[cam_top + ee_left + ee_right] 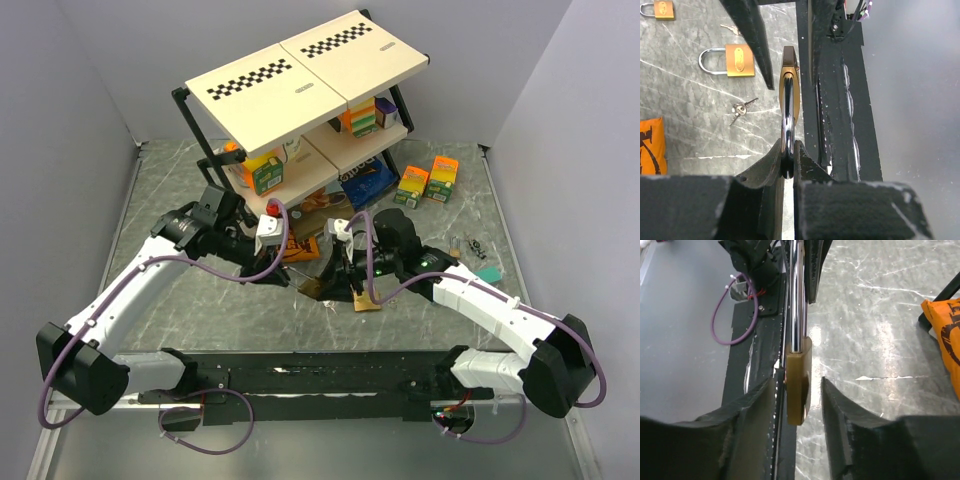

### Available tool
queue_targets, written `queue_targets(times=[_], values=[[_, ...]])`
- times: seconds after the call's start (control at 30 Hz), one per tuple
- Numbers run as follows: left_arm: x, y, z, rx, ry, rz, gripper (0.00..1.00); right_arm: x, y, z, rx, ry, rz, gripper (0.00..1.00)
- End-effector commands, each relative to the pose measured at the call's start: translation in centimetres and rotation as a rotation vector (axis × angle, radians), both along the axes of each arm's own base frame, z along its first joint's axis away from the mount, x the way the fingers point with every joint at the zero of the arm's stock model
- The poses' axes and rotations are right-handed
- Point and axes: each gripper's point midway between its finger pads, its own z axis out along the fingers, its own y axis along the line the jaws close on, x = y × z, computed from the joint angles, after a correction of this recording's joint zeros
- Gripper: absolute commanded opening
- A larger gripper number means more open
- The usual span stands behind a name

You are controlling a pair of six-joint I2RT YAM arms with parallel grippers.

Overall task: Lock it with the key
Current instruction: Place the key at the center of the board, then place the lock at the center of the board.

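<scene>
A brass padlock (790,75) hangs in the air, edge-on to both wrist cameras. My left gripper (788,150) is shut on its steel shackle (786,120). My right gripper (800,395) is open, with the padlock's brass body (800,380) between its fingers (837,405) and a gap showing on each side. In the top view both grippers meet over the table's middle front, left gripper (298,268) and right gripper (335,280). A small bunch of keys (740,107) lies loose on the marble table (685,100). No key is held.
Two more brass padlocks lie on the table, one (735,60) near the keys and one (662,9) farther off. A single key (730,29) lies beside them. An orange bag (945,335) and a shelf rack (300,90) with boxes stand behind. The black base rail (320,380) runs along the near edge.
</scene>
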Motion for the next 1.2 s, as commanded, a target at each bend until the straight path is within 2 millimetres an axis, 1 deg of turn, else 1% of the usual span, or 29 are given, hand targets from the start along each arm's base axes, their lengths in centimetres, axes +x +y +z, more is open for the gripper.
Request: queue_targets(times=[0.0, 0.03, 0.07, 0.1, 0.13, 0.17, 0.2, 0.23, 0.27, 0.3, 0.33, 0.37, 0.4, 0.43, 0.47, 0.5, 0.53, 0.57, 0.6, 0.63, 0.7, 0.8, 0.83, 0.9, 0.93, 1.0, 1.07, 1.1, 1.17], values=[[0.0, -1.2, 3.2, -0.11, -0.033, -0.02, 0.01, 0.5, 0.7, 1.4, 0.041, -0.039, 0.007, 0.35], [0.0, -1.2, 3.3, -0.113, -0.027, -0.015, 0.01, 0.4, 0.7, 1.4, 0.039, -0.037, 0.01, 0.14], [0.0, -1.2, 3.3, -0.108, 0.001, 0.002, 0.04, 0.4, 0.7, 1.3, 0.036, -0.033, 0.009, 0.02], [0.4, -1.4, 3.5, -0.114, 0.0, 0.022, 0.19, 0.4, 0.6, 1.4, 0.037, -0.032, 0.001, 0.0], [0.9, -1.4, 3.5, -0.107, 0.004, 0.057, 0.33, 0.5, 0.6, 1.4, 0.037, -0.024, -0.009, 0.0], [0.9, -1.4, 3.8, -0.103, 0.063, 0.105, 0.45, 0.9, 0.6, 1.5, 0.035, -0.008, -0.041, 0.0], [1.7, -1.3, 4.2, -0.117, 0.067, 0.142, 0.66, 1.3, 0.4, 1.6, 0.035, -0.003, -0.077, 0.0], [2.7, -1.2, 4.1, -0.112, 0.068, 0.207, 0.73, 1.8, 0.2, 1.6, 0.034, 0.01, -0.116, 0.0], [2.7, -1.1, 4.8, -0.117, 0.184, 0.312, 0.85, 2.6, 0.0, 1.5, 0.027, 0.056, -0.199, 0.0], [3.5, -1.2, 4.7, -0.136, 0.206, 0.376, 0.96, 3.3, -0.2, 1.3, 0.031, 0.076, -0.257, 0.0], [3.7, -1.2, 4.9, -0.144, 0.275, 0.445, 0.99, 4.1, -0.6, 1.0, 0.026, 0.115, -0.321, 0.0], [3.7, -1.0, 4.8, -0.167, 0.299, 0.491, 0.97, 4.5, -0.8, 0.5, 0.031, 0.187, -0.391, 0.0], [3.9, -1.1, 4.9, -0.192, 0.334, 0.525, 0.96, 5.5, -1.1, 0.7, 0.048, 0.192, -0.462, 0.0], [4.5, -1.5, 6.0, -0.252, 0.381, 0.565, 0.96, 5.7, -1.1, 0.6, 0.056, 0.245, -0.509, 0.0], [4.5, -1.5, 5.5, -0.258, 0.411, 0.587, 0.96, 5.8, -1.3, 0.1, 0.056, 0.274, -0.537, 0.0], [4.8, -1.6, 5.4, -0.268, 0.435, 0.604, 0.96, 6.5, -1.5, 0.1, 0.067, 0.286, -0.583, 0.0], [5.2, -1.9, 5.6, -0.288, 0.467, 0.63, 0.96, 6.5, -1.4, 0.0, 0.076, 0.33, -0.607, 0.0], [6.5, -1.7, 4.1, -0.268, 0.494, 0.703, 0.96, 6.6, -1.5, -0.3, 0.075, 0.349, -0.626, 0.0], [7.1, -1.7, 3.3, -0.253, 0.518, 0.743, 0.96, 7.2, -1.7, -0.3, 0.086, 0.353, -0.664, 0.0], [7.8, -1.8, 2.1, -0.227, 0.572, 0.789, 0.96, 7.3, -1.7, -0.3, 0.096, 0.385, -0.688, 0.0], [8.6, -2.0, 1.4, -0.223, 0.6, 0.828, 0.98, 7.5, -1.9, -0.7, 0.097, 0.407, -0.717, 0.0], [8.8, -2.7, 1.3, -0.254, 0.648, 0.874, 0.99, 7.7, -2.0, -0.8, 0.107, 0.455, -0.756, 0.0], [8.5, -3.0, 1.1, -0.255, 0.656, 0.879, 0.99, 7.6, -2.0, -0.8, 0.108, 0.46, -0.756, 0.0], [8.7, -3.0, 0.7, -0.263, 0.688, 0.929, 0.97, 7.6, -1.9, -0.8, 0.109, 0.467, -0.765, 0.0], [8.5, -2.8, 0.1, -0.26, 0.705, 0.949, 0.97, 7.6, -1.8, -0.7, 0.112, 0.465, -0.767, 0.0], [8.5, -2.8, -0.4, -0.267, 0.737, 0.996, 0.96, 7.1, -1.5, -0.7, 0.112, 0.462, -0.756, 0.0], [7.7, -2.9, -1.1, -0.259, 0.76, 1.014, 0.96, 6.8, -1.4, -0.9, 0.114, 0.455, -0.756, 0.0], [7.9, -2.6, -1.2, -0.271, 0.773, 1.061, 0.95, 6.7, -1.4, -1.0, 0.115, 0.45, -0.752, 0.0], [7.4, -2.7, -2.3, -0.253, 0.801, 1.086, 0.93, 6.4, -1.5, -1.2, 0.119, 0.44, -0.756, 0.0]])
